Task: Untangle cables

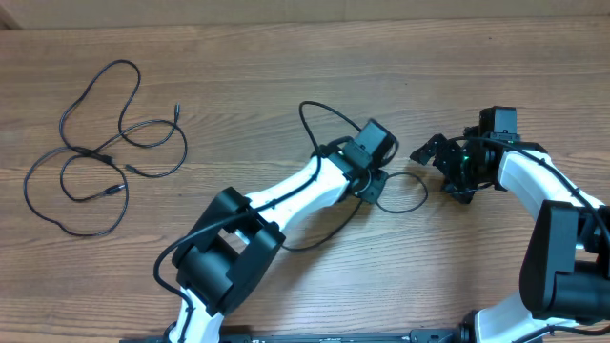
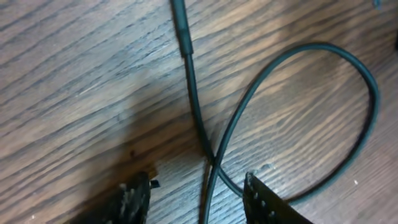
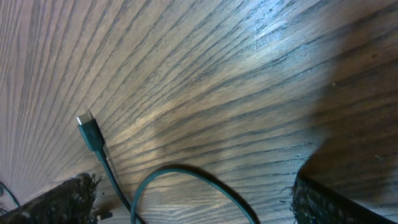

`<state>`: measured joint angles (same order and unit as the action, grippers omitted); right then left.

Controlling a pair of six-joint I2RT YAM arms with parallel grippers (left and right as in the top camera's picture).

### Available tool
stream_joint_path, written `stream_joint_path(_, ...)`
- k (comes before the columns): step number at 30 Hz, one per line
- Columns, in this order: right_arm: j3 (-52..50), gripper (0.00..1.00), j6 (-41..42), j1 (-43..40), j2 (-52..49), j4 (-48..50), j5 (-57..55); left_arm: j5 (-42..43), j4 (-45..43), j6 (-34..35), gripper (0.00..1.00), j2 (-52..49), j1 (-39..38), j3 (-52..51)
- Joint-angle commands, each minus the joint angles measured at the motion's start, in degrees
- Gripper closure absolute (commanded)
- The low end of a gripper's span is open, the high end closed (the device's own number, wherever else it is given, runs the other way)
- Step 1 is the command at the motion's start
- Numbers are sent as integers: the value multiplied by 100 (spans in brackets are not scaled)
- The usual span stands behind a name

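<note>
One black cable (image 1: 315,112) lies in the middle of the table, with a loop (image 1: 408,193) at its right end. My left gripper (image 1: 375,184) hovers over that loop. In the left wrist view the cable crosses itself (image 2: 212,160) just ahead of my left gripper (image 2: 199,202), whose jaws stand apart with the strand running between them untouched. My right gripper (image 1: 431,172) sits just right of the loop, wide open. The right wrist view shows the cable's plug end (image 3: 90,134) and a curve (image 3: 186,173) between the right gripper's (image 3: 196,202) spread fingers. More cables (image 1: 105,143) lie tangled at far left.
The wooden table (image 1: 286,48) carries only the cables and my two arms. The left arm's white body (image 1: 286,195) stretches from the front edge to the centre. The right arm (image 1: 548,191) curves in from the right side.
</note>
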<state>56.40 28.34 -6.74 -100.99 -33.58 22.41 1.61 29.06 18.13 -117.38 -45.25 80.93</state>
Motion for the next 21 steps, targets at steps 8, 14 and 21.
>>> stream_joint_path(8,20,0,-33,7,37,28,-184,-649,-177,577,56,-240,-262,55)
stream_joint_path(14,20,0,-33,7,37,28,-184,-647,-387,654,57,-490,-361,55)
stream_joint_path(21,20,0,-33,7,37,28,-184,-647,-382,636,96,-595,-369,57)
